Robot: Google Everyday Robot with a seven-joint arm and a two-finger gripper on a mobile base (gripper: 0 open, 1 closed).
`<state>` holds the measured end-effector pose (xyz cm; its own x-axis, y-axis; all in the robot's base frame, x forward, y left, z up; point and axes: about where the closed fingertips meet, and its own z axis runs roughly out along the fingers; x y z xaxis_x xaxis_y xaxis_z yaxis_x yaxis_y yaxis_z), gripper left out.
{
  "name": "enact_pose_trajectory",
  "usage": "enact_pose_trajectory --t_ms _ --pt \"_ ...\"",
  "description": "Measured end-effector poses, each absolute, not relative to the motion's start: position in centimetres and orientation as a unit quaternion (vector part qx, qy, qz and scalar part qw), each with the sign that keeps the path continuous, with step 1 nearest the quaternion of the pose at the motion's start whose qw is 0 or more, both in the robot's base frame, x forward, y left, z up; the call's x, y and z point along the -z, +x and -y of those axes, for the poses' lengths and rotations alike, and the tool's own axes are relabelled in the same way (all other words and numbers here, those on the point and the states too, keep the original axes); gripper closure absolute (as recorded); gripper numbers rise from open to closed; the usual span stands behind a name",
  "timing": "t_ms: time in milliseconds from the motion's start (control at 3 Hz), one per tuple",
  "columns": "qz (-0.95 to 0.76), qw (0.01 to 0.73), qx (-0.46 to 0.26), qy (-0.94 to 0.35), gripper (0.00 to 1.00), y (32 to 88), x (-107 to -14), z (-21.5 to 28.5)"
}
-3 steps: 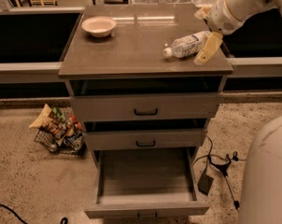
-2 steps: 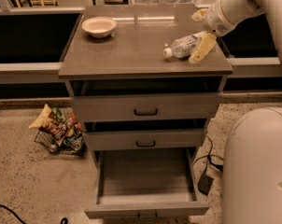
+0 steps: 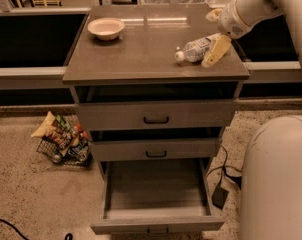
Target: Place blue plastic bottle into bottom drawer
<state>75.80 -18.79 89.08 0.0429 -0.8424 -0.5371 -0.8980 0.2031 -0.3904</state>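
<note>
The blue plastic bottle (image 3: pixel 195 49) lies on its side on the grey cabinet top (image 3: pixel 136 54), near the right edge, white cap pointing left. My gripper (image 3: pixel 215 33) reaches in from the upper right. It is open, with one yellowish finger (image 3: pixel 215 51) at the bottle's near side and the other behind its base end, so it straddles the bottle. The bottom drawer (image 3: pixel 158 225) is pulled out and its inside looks empty. The two shallower drawers above it are partly open.
A pale bowl (image 3: pixel 106 28) sits at the back left of the top. A wire basket of snack packs (image 3: pixel 61 140) stands on the floor left of the cabinet. Cables and a dark adapter (image 3: pixel 220 195) lie to its right. My white body (image 3: pixel 276 179) fills the lower right.
My gripper has shifted slightly left, closer around the bottle's base end. The bottle and the drawers have not moved.
</note>
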Motion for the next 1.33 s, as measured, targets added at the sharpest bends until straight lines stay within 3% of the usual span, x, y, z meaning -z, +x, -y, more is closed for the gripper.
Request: enact_pose_trajectory --t_ms 1333 --pt "-0.700 0.360 -0.013 -0.617 0.00 78.4 -86.9 21.3"
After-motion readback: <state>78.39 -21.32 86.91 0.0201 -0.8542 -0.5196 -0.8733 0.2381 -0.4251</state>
